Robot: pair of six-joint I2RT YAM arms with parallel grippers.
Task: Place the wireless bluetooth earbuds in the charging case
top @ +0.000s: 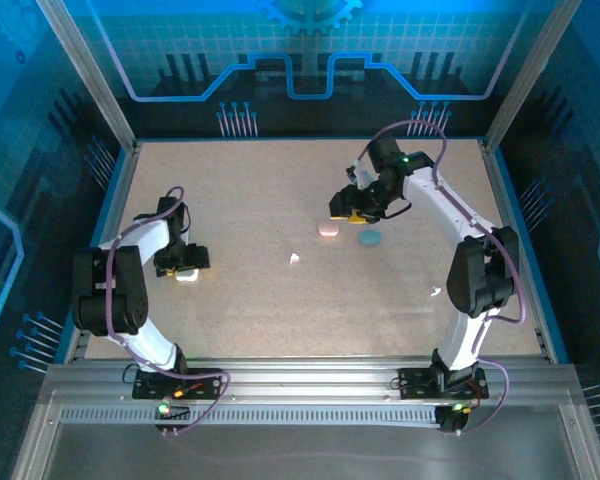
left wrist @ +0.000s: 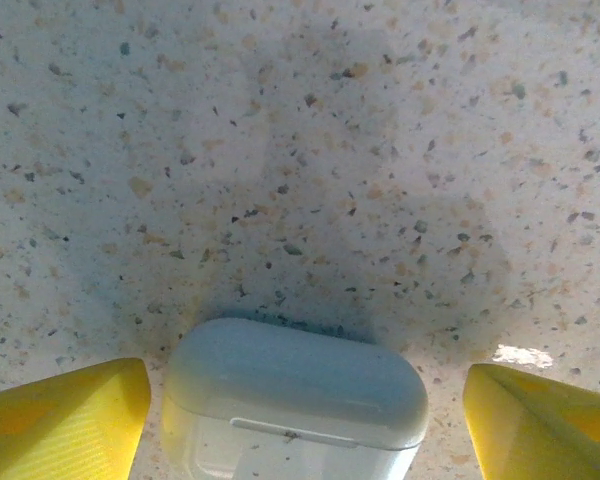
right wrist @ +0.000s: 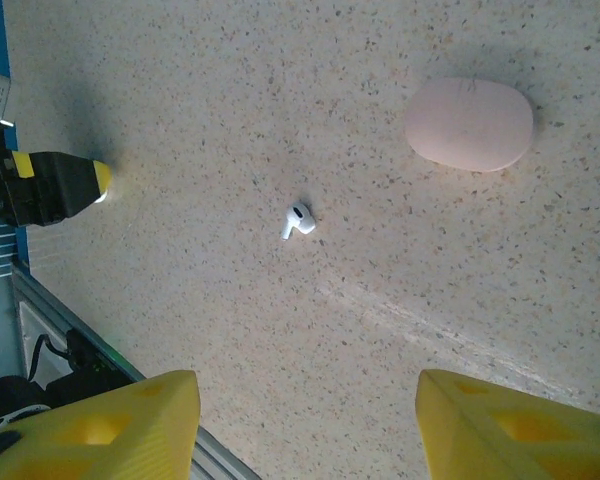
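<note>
Left gripper (left wrist: 302, 378): wide open each side of white case (left wrist: 300, 405), maybe to grab it.
Right gripper (right wrist: 302, 390): open, empty, aimed at earbud (right wrist: 298, 219) mid-frame.

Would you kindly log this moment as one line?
left gripper open astride white case | right gripper open above table | earbud loose

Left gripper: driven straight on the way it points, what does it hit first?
The white charging case, lid shut, lying centred in the open left gripper with a gap on either side. Beyond it, the table. How far off the case sits is hard to judge.
</note>
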